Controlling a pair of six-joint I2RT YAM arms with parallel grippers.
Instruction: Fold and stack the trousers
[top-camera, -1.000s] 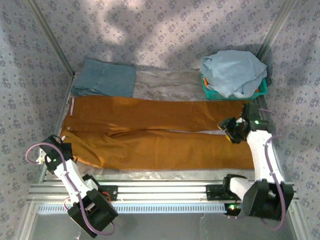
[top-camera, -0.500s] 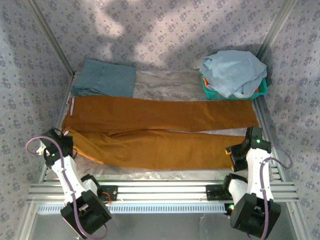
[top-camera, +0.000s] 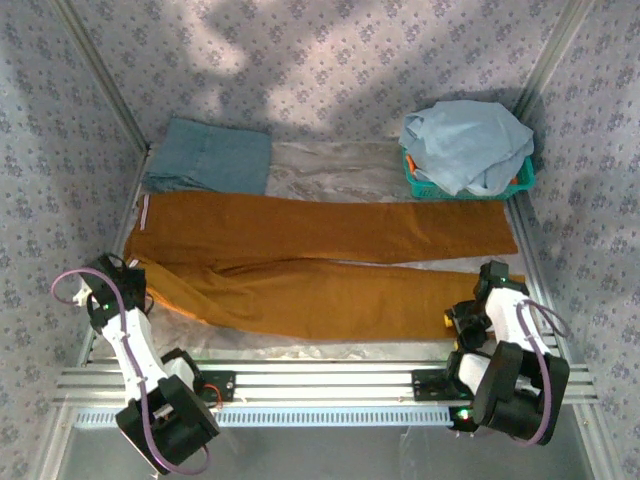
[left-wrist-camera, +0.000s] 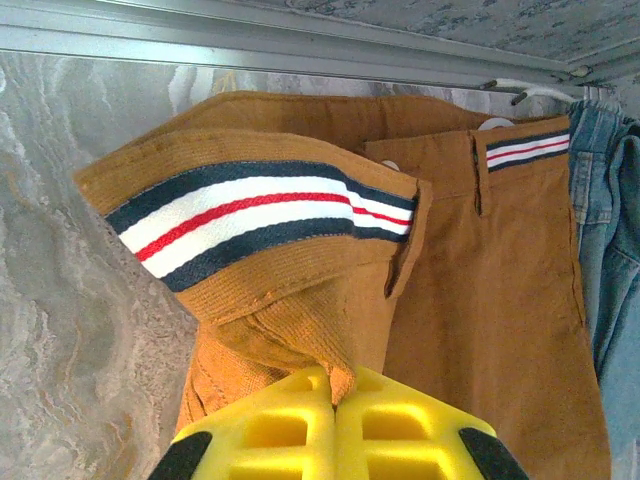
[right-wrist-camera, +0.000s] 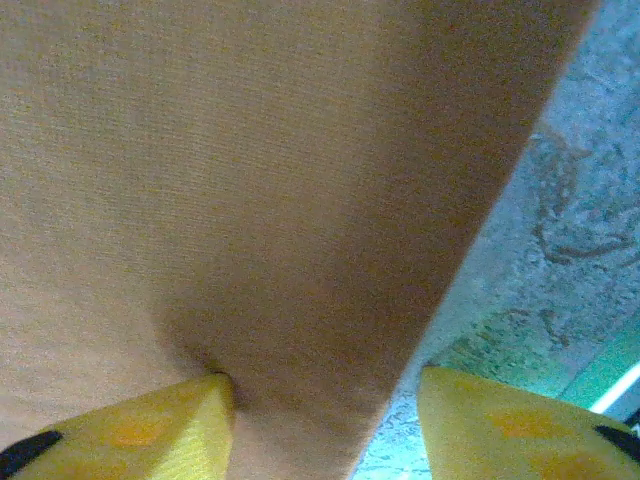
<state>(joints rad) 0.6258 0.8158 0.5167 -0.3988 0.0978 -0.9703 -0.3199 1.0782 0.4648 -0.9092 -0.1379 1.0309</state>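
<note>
On the tabletop (top-camera: 330, 170), the rust-orange trousers (top-camera: 320, 265) lay long from left to right, waist at the left. The left fingers (left-wrist-camera: 265, 435) squeezed cloth by the striped waist. The right fingers (right-wrist-camera: 130, 430) stood apart around a leg's edge.

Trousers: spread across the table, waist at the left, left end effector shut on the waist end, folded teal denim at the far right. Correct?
Not quite. The top external view shows the folded teal denim at the far left, behind the waist. The rest holds: the trousers lie spread, waist at the left, the left end effector shut on the waist end.
</note>
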